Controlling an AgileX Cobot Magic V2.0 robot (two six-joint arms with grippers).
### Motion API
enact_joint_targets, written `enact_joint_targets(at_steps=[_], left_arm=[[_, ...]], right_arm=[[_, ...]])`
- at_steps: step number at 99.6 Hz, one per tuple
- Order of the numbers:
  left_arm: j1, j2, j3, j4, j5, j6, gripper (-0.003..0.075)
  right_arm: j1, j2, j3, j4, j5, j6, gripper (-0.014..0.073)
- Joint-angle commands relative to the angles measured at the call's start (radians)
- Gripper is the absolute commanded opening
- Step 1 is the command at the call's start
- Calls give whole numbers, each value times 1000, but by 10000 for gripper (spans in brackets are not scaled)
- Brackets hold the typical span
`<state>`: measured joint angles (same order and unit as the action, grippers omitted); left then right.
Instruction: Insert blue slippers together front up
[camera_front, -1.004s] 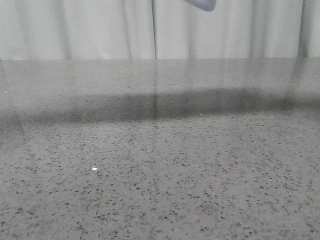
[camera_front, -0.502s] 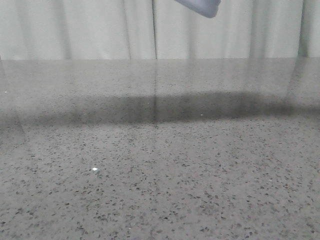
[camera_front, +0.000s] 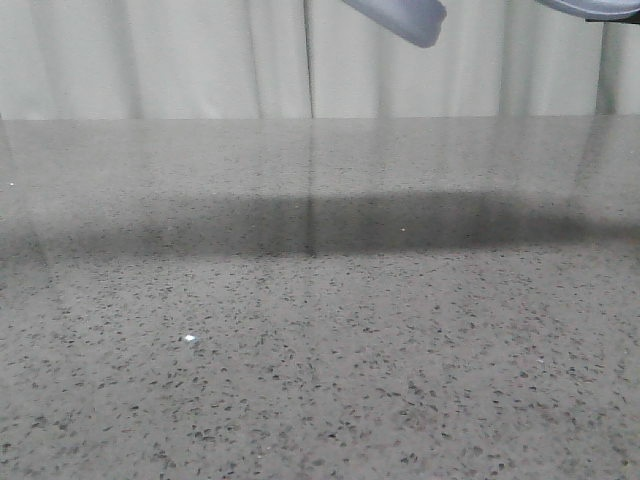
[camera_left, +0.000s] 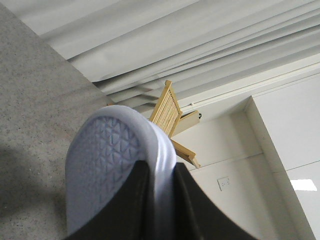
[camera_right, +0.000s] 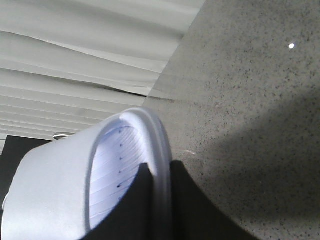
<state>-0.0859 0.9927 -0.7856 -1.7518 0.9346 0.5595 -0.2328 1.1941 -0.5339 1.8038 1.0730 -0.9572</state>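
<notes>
Speckled grey stone table before pale curtains. Left gripper is clenched on 1 blue slipper at its sole edge; right gripper grips the other slipper. Both slippers are held above the table, their tips at the front view's upper edge.

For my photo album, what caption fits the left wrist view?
Left gripper clamps a pale blue slipper, patterned sole showing, above the speckled table.

Speckled grey table fills most of frame; pale curtain behind; rounded end of a blue slipper juts down at top edge; second slipper sliver at top right corner.
</notes>
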Motion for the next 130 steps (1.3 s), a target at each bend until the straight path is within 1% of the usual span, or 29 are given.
enact_joint_targets(at_steps=[1,15,31,73,106,130], left_arm=[[-8,-14,-31,-109,81,-15,17],[-8,-14,-31,-109,88,-15,17],[-8,-14,-31,-109,88,-15,17],[-8,-14,-31,-109,106,-25,17],[-12,-12,-31,-109,116,-27,17],[-12,-12,-31,-109,118,-27,17]], right_arm=[[6,23,-18,67,175,-35,-107],[8,79,-18,67,224,-54,-107],[34,94,-18,67,224,-76,-107],[58,98,-18,67,239,-93,-107],[149,100,-114,67,235,-96,-107],[155,100,-124,67,206,-96,-107]])
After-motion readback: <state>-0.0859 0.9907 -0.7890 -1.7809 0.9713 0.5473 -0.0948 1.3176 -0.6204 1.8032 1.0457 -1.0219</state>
